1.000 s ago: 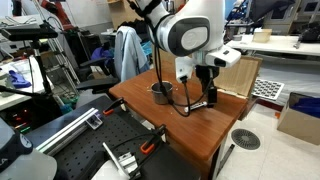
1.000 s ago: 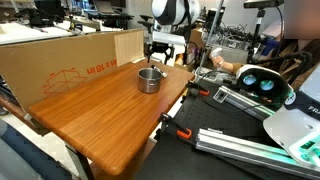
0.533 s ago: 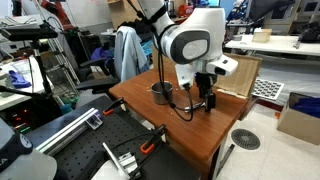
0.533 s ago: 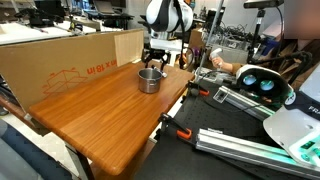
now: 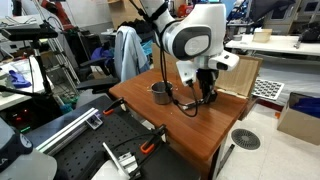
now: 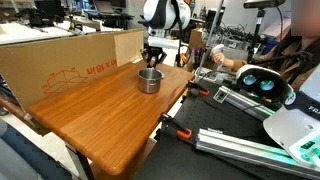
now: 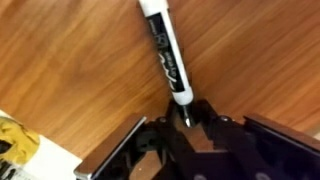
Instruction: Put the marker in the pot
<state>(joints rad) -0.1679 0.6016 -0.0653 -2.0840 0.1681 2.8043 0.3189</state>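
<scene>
In the wrist view the marker (image 7: 166, 55) lies flat on the wooden table, a slim white stick with a black label band. Its narrow dark end sits between my fingertips. My gripper (image 7: 187, 118) is down at the table top and closing on that end. In both exterior views the gripper (image 5: 205, 98) (image 6: 155, 63) stands low over the table just beside the pot (image 5: 161, 93) (image 6: 150, 80), a small round steel pot with a dark inside. The marker sticks out from the fingers toward the pot in the first of those views.
The wooden table (image 6: 100, 120) has a large cardboard box (image 6: 70, 60) along one side, and another box (image 5: 240, 72) stands past the gripper. The table edge (image 5: 215, 125) lies close to the gripper. A yellow scrap (image 7: 15, 140) sits at the wrist view's corner.
The arm has come down to the table beside the pot and the jaws have gone from wide open to partly closed around the marker's end.
</scene>
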